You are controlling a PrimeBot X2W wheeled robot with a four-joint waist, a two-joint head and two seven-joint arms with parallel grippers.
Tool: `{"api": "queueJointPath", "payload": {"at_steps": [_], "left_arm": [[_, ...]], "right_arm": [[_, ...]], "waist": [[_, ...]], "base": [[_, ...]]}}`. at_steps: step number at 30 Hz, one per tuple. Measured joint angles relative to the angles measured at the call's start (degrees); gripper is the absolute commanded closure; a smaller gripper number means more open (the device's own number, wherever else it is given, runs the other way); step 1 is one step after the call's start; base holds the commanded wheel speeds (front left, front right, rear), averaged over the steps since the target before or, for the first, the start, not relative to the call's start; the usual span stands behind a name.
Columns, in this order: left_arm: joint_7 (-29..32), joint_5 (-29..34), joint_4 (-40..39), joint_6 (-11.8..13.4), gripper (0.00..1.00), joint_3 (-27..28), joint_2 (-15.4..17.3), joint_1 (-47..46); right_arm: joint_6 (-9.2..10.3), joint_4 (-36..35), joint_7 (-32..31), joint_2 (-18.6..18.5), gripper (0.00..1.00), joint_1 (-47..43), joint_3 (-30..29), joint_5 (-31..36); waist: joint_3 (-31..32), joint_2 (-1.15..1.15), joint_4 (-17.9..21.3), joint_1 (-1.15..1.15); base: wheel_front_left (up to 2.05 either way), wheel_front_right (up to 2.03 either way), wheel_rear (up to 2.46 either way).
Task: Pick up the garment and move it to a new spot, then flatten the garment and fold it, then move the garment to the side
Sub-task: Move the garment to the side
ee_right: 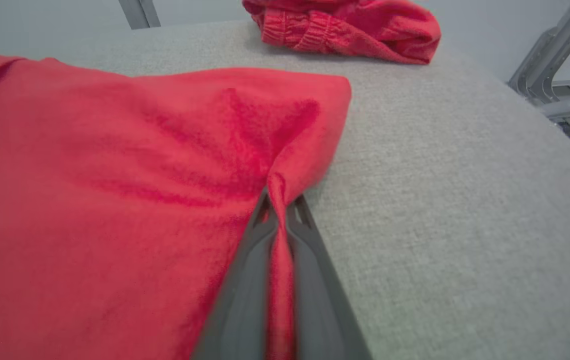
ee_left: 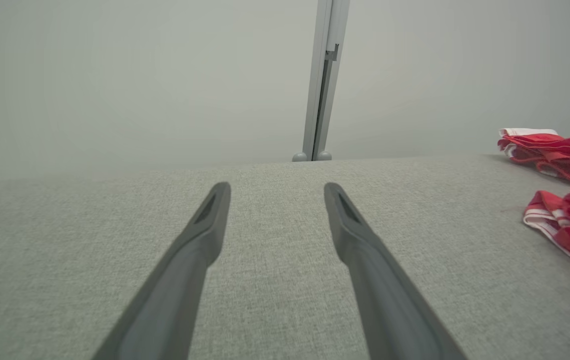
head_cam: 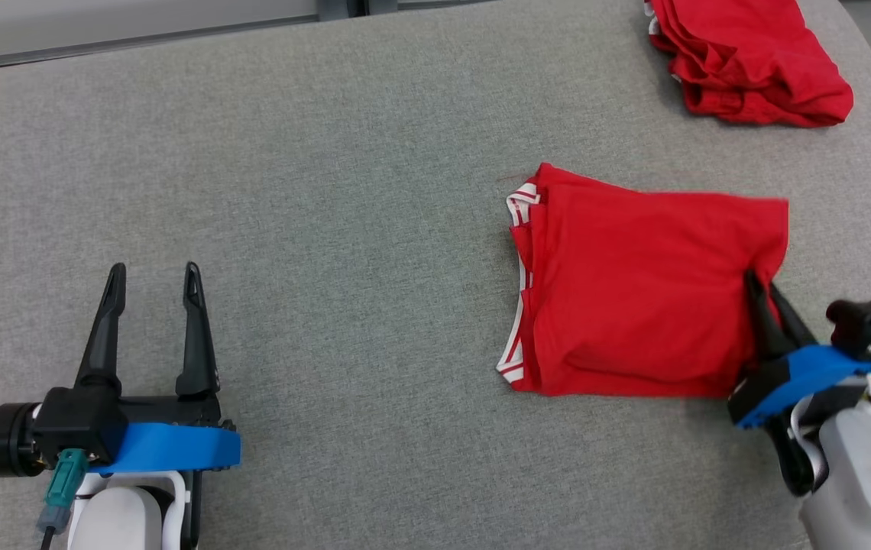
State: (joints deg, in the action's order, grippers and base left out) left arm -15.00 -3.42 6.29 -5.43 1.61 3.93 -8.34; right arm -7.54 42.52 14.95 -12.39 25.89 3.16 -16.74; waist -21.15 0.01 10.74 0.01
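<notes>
folded red garment point(head_cam: 634, 298): long axis runs left-right; white-striped trim point(head_cam: 521, 200) facing robot's left | right gripper point(head_cam: 762, 286): pinching its right edge | left gripper point(head_cam: 153, 269): spread wide; holding nothing

Wide open grey table point(head_cam: 328, 229) across left and centre, folded red garment point(head_cam: 634, 290) blocking the right, red heap point(head_cam: 749, 61) at far right corner

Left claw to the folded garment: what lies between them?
The stretch is bare grey cover, seen in the head view, from the open left claw across to the garment.
</notes>
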Motion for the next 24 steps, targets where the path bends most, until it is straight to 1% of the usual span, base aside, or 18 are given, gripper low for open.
{"api": "queueJointPath", "payload": {"at_steps": [4, 8, 10, 16, 20, 24], "left_arm": [[0.0, 0.1, -0.2, -0.2, 0.0, 0.0, 0.2, -0.9], [0.0, 0.3, -0.3, -0.3, 0.0, -0.4, 0.2, -2.2], [0.0, 0.3, -0.4, -0.3, 0.0, -0.7, 0.2, -2.7], [0.0, 0.3, -1.0, -0.4, 0.0, -1.6, -0.2, -4.6], [0.0, 0.3, -2.2, -0.4, 0.0, -1.9, -0.3, -5.6], [0.0, 0.3, -3.7, -0.5, 0.0, -2.1, -0.4, -6.4]], "right_arm": [[0.04, -8.1, 0.0, -0.3, 1.0, 1.2, -0.2, 2.1], [0.05, -12.0, 0.0, -1.4, 1.0, 3.6, 1.0, 4.7], [0.05, -12.3, 0.0, -2.1, 1.0, 6.1, 2.9, 5.7], [0.04, -11.1, -0.9, -5.8, 1.0, 17.3, 7.0, 6.4], [0.04, -8.7, -3.2, -9.2, 1.0, 24.8, 8.5, 5.4], [0.04, -5.7, -4.7, -13.2, 1.0, 30.4, 9.4, 4.1]], "waist": [[-0.9, 0.0, 0.1, -0.01], [-1.6, -0.01, -1.0, -0.01], [-2.1, -0.01, -1.9, -0.01], [-4.5, -0.01, -4.7, -0.01], [-7.0, -0.01, -6.2, 0.0], [-10.0, -0.01, -7.1, 0.0]], "base": [[0.0, 0.0, 0.0], [0.0, 0.0, 0.0], [0.0, 0.0, 0.0], [0.0, 0.0, 0.0], [0.0, 0.0, 0.0], [0.0, 0.0, 0.0]]}}
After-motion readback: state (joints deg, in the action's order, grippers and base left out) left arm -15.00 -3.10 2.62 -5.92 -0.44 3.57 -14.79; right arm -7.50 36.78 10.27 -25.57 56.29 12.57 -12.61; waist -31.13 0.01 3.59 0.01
